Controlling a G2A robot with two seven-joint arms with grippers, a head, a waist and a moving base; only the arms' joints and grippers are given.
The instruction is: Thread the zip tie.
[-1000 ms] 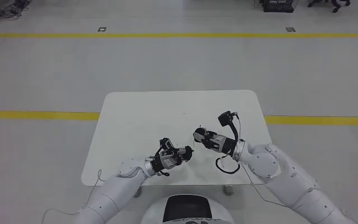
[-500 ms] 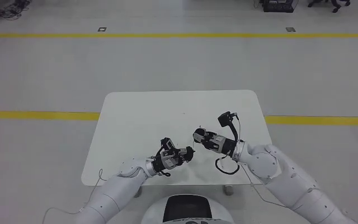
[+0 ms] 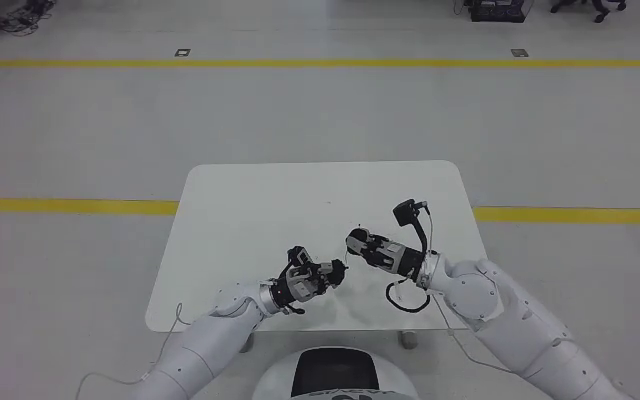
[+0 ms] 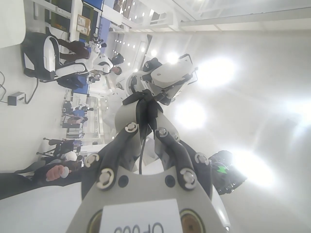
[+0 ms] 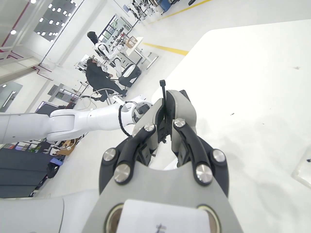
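Both grippers hover close together over the near middle of the white table (image 3: 250, 220). My right gripper (image 5: 166, 106) is shut on a thin black zip tie (image 5: 162, 83), whose square head sticks out past the fingertips. My left gripper (image 4: 145, 122) is shut on the zip tie's (image 4: 141, 151) thin strap, which runs back between the fingers toward the wrist. In the top view the left gripper (image 3: 333, 273) sits just near-left of the right gripper (image 3: 354, 240), with the zip tie (image 3: 345, 264) as a small dark bit between them.
The tabletop (image 5: 243, 73) bears only a few small dark specks. Its near edge lies just under both forearms. Bare floor with yellow lines surrounds the table, and the other arm (image 5: 73, 122) crosses behind the right gripper.
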